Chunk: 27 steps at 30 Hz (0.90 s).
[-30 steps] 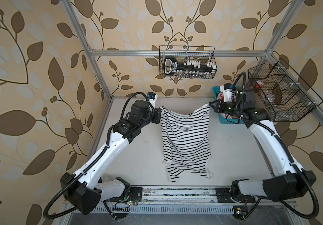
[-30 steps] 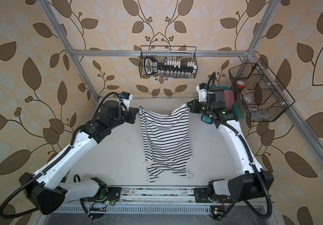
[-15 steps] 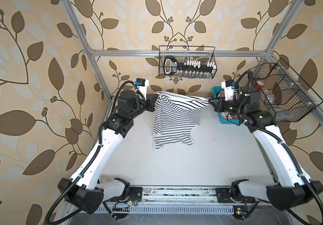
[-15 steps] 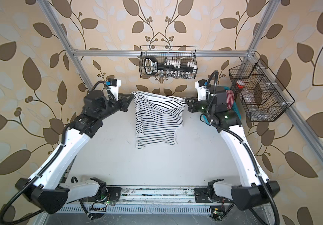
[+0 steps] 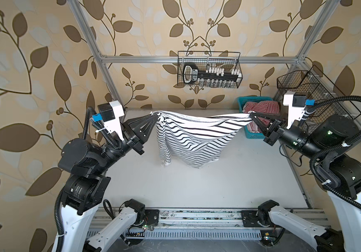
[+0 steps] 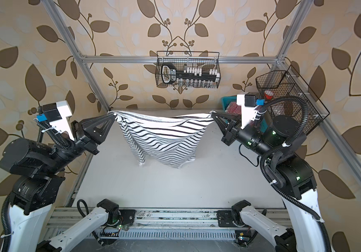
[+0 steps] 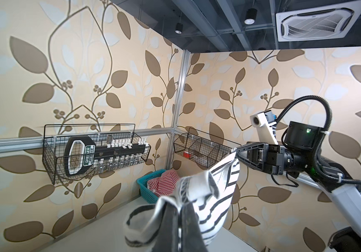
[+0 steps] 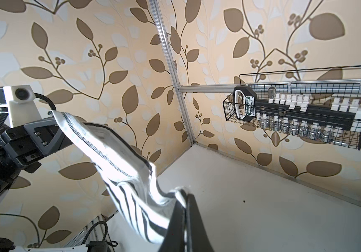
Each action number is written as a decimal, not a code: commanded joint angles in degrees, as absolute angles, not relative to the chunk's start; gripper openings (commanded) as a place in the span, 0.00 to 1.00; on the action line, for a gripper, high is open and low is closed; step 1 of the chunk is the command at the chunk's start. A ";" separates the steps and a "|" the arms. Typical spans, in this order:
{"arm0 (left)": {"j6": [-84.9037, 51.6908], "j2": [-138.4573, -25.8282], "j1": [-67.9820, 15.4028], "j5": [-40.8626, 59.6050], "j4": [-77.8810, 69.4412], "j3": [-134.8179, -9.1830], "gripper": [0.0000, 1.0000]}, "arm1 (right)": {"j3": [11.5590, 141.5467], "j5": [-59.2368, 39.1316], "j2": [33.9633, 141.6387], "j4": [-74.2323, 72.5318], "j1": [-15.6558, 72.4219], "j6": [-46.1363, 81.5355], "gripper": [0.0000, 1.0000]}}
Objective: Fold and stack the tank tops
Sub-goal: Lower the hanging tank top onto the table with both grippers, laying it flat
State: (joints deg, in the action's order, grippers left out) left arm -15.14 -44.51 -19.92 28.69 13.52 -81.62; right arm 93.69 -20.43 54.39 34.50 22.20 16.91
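A white tank top with bold black stripes (image 5: 193,137) (image 6: 162,136) hangs in the air over the far part of the table, stretched between both arms. My left gripper (image 5: 156,116) (image 6: 114,117) (image 7: 180,206) is shut on its left corner. My right gripper (image 5: 251,114) (image 6: 212,114) (image 8: 185,196) is shut on the opposite corner. The cloth sags in the middle and its lower end dangles above the table (image 5: 197,185). A red-striped tank top (image 5: 260,108) (image 7: 164,182) lies bunched in a teal basket (image 5: 252,133) (image 7: 148,192) at the back right.
A black wire basket (image 5: 210,69) with a socket set hangs on the back rail. A second wire basket (image 5: 314,91) hangs on the right wall behind my right arm. Aluminium frame posts stand at the back corners.
Both arms have risen and spread apart, pulling the black-striped top taut. It went from hanging long onto the table to hanging lifted clear of it.
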 commanded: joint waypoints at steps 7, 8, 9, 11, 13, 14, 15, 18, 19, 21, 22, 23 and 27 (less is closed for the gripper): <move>-14.23 -51.59 -20.30 23.96 13.07 -76.04 0.00 | 95.22 -14.77 60.74 38.07 22.15 12.83 0.00; -14.07 -53.28 -20.28 23.06 13.00 -75.04 0.00 | 94.74 -14.81 62.48 38.46 21.71 12.74 0.00; -13.91 -54.78 -20.30 22.29 12.86 -74.01 0.00 | 94.10 -15.26 64.05 38.43 21.23 12.82 0.00; -13.97 -59.00 -20.27 20.67 11.88 -71.72 0.00 | 91.64 -17.13 67.85 37.60 19.21 13.54 0.00; -13.88 -63.32 -20.21 18.99 10.31 -69.55 0.00 | 88.37 -19.44 71.71 35.56 17.02 14.55 0.00; -13.81 -65.95 -20.13 18.18 9.23 -68.67 0.00 | 86.93 -20.50 74.22 34.43 15.78 15.07 0.00; -13.48 -68.15 -19.98 18.02 8.40 -68.03 0.00 | 86.10 -21.59 76.61 33.51 14.66 15.35 0.00; -12.80 -76.62 -18.73 17.91 4.92 -67.46 0.00 | 86.35 -23.58 86.49 31.93 12.21 16.30 0.00; -12.99 -79.80 -17.84 18.71 3.52 -67.78 0.00 | 87.33 -24.22 90.25 31.64 11.73 16.25 0.00; -14.14 -86.50 -15.81 20.28 1.07 -68.97 0.00 | 90.28 -24.25 97.45 31.98 11.34 16.22 0.00; -14.83 -89.71 -14.51 21.32 -0.34 -69.82 0.00 | 92.19 -24.12 101.24 32.12 11.05 16.25 0.00; -15.79 -92.81 -13.26 22.37 -2.08 -70.66 0.00 | 94.28 -23.94 105.45 32.61 10.94 16.43 0.00; -18.64 -103.63 -9.48 27.21 -7.07 -76.33 0.00 | 101.98 -23.55 116.28 32.25 10.55 17.76 0.00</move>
State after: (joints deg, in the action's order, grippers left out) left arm -16.53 -100.64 -11.49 22.65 1.26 -70.91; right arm 96.55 -22.52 113.36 33.12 10.76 16.91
